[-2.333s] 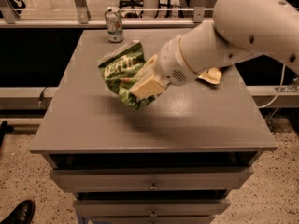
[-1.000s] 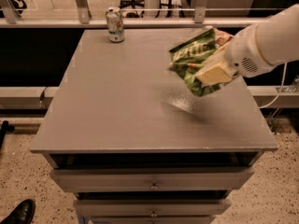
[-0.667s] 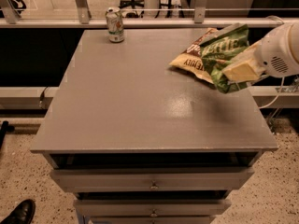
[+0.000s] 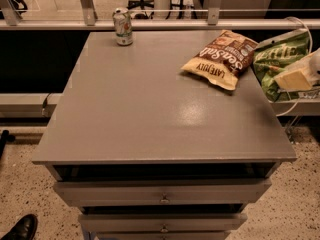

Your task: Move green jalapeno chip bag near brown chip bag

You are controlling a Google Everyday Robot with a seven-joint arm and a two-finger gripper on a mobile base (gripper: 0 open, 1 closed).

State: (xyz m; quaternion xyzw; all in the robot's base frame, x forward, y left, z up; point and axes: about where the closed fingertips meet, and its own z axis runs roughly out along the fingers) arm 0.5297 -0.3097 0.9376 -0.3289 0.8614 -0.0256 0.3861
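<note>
One gripper (image 4: 300, 77) past table (image 4: 150, 109) edge | fingers (image 4: 292, 79) clamped on green jalapeno chip bag (image 4: 278, 58) | beside brown chip bag (image 4: 221, 59)

A soda can (image 4: 122, 27) is set upright at the far left corner of a grey table (image 4: 150, 109) fitted with drawers (image 4: 200, 191), and a black shoe (image 4: 20, 228) is seen on the speckled floor (image 4: 300, 209).

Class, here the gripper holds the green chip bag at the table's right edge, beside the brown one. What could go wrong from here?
1. The green chip bag, held in the gripper, hangs mostly beyond the right edge of the table. If it is let go here, it could drop to the floor.
2. It is very close to the brown chip bag. Bringing it inward and down could push or overlap that bag.
</note>
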